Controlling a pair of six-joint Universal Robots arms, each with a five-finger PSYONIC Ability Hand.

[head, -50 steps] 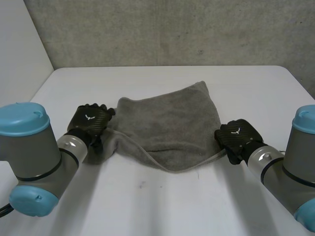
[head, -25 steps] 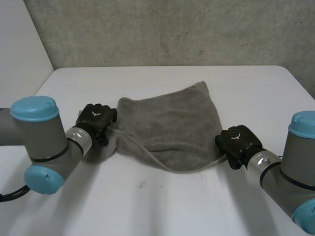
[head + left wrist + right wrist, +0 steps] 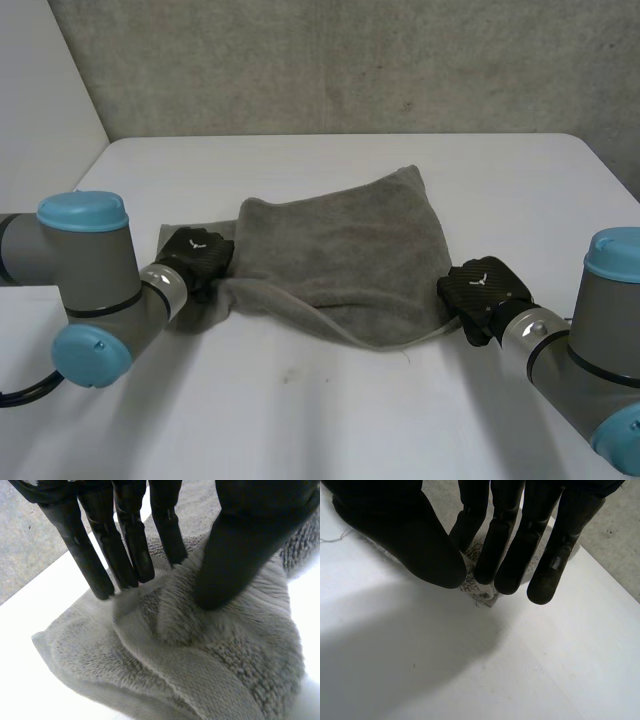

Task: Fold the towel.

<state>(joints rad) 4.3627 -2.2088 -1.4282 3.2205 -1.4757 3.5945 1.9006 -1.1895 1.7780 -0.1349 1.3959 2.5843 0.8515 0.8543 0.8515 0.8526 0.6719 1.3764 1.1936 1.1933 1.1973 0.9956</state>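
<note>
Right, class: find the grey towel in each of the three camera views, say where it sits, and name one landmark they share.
Head view: towel mid-table, between left hand and right hand, one at each side.
Left wrist view: towel bunched between the left hand's thumb and fingers.
Right wrist view: a towel corner pinched at the right hand's fingertips.
Shared landmark: the white table.

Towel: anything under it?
White table shows all round the towel. Left robot hand and right robot hand pinch its near ends. Whatever is beneath its middle is covered, so I cannot tell.
</note>
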